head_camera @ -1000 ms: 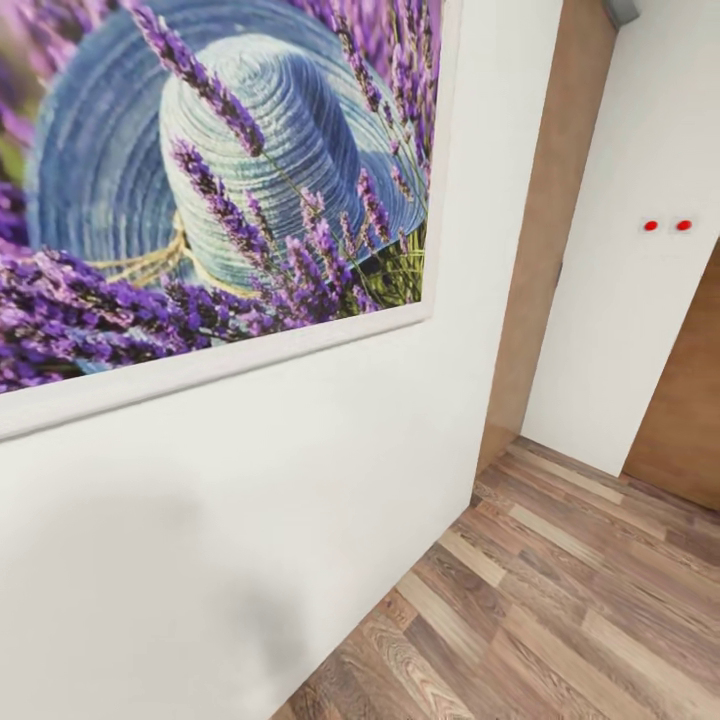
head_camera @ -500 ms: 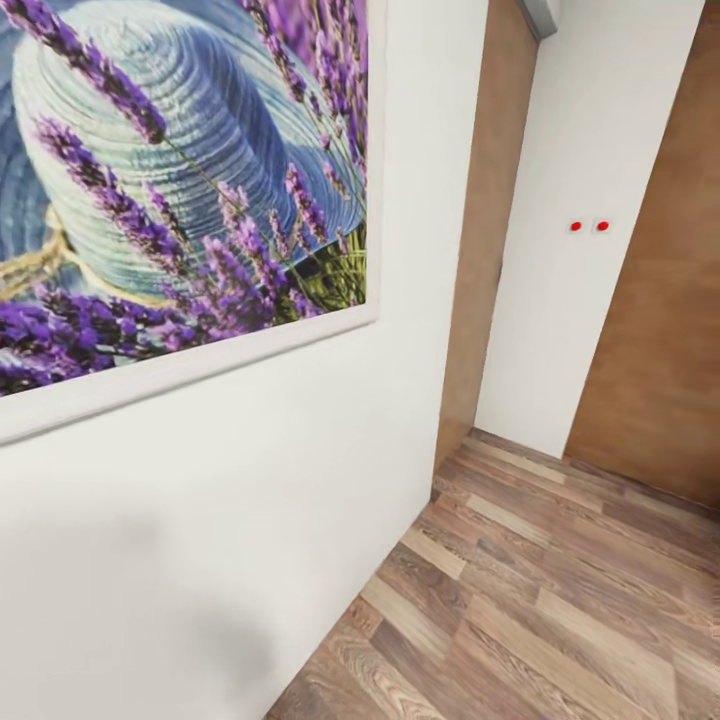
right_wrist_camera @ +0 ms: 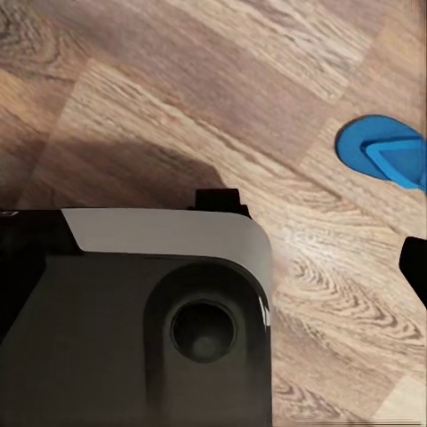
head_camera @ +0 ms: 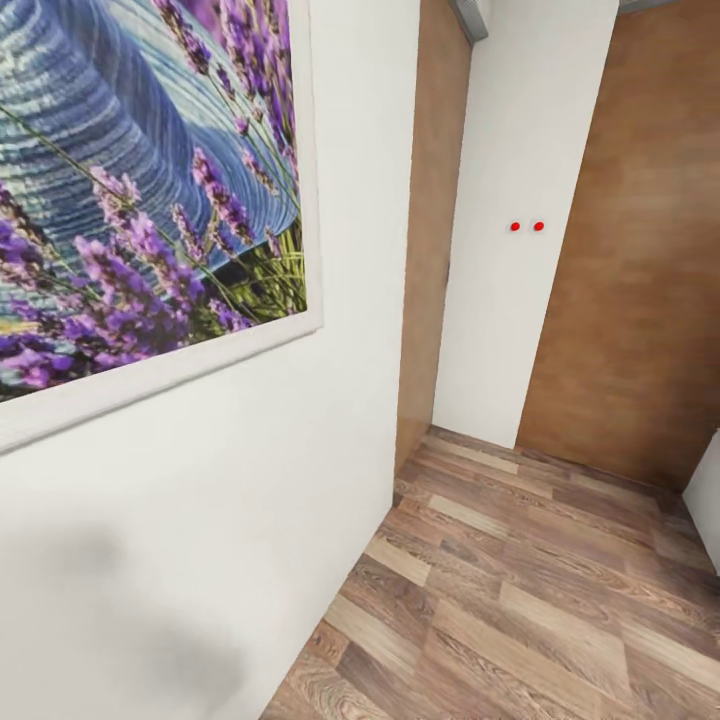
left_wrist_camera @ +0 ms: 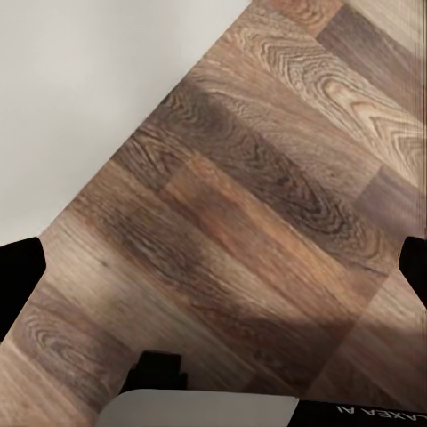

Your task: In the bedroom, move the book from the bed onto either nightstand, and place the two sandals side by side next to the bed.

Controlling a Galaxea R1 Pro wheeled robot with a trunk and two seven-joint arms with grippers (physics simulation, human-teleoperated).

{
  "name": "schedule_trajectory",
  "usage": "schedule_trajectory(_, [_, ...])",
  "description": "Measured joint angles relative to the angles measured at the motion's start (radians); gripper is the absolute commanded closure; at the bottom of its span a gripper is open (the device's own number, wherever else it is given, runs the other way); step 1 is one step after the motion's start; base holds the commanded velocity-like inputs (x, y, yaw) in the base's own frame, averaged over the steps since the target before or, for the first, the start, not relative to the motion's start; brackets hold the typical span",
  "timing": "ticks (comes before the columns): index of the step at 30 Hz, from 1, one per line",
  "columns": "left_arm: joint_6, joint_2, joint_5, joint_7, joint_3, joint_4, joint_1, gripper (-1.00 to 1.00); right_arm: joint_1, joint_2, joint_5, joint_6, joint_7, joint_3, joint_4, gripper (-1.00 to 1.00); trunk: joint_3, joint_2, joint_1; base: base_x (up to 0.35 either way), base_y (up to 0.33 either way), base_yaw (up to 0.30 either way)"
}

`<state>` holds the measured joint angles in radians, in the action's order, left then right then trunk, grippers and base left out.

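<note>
View: your camera swung right; the framed lavender-and-straw-hat picture (head_camera: pixel 150 200) slid leftward.
Sandal: one bright blue flat sandal (right_wrist_camera: pixel 387 151) lay on the wood-plank floor (head_camera: pixel 520 600).
Grippers: both were open.

From the head we look forward and down, close along a white wall (head_camera: pixel 330 480) bearing a lavender picture (head_camera: pixel 150 200), toward a brown door (head_camera: pixel 630 250). Both wrist cameras look steeply down, near the wood-plank floor (left_wrist_camera: pixel 267 196), which all three views share; the right one also catches the robot's grey base (right_wrist_camera: pixel 133 311).
</note>
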<state>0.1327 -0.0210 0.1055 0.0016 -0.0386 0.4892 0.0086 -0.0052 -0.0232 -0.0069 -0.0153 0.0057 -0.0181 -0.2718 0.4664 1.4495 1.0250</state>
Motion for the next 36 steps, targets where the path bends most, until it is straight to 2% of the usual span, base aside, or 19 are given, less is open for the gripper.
schedule_trajectory(17, [0.000, 0.000, 0.000, 0.000, 0.000, 0.000, 0.000, -1.00, 0.000, 0.000, 0.000, 0.000, 0.000, 0.000, 0.000, -1.00, 0.000, 0.000, 0.000, 0.009, 0.003, -0.300])
schedule_trajectory(29, [0.000, 0.000, 0.000, 0.000, 0.000, 0.000, 0.000, -1.00, 0.000, 0.000, 0.000, 0.000, 0.000, 0.000, 0.000, -1.00, 0.000, 0.000, 0.000, 0.259, 0.119, -0.300])
schedule_trajectory(36, [0.000, 0.000, 0.001, -0.001, 0.000, 0.000, 0.000, -1.00, 0.000, 0.000, 0.000, 0.000, 0.000, 0.000, 0.000, -1.00, 0.000, 0.000, 0.000, 0.071, 0.024, -0.300])
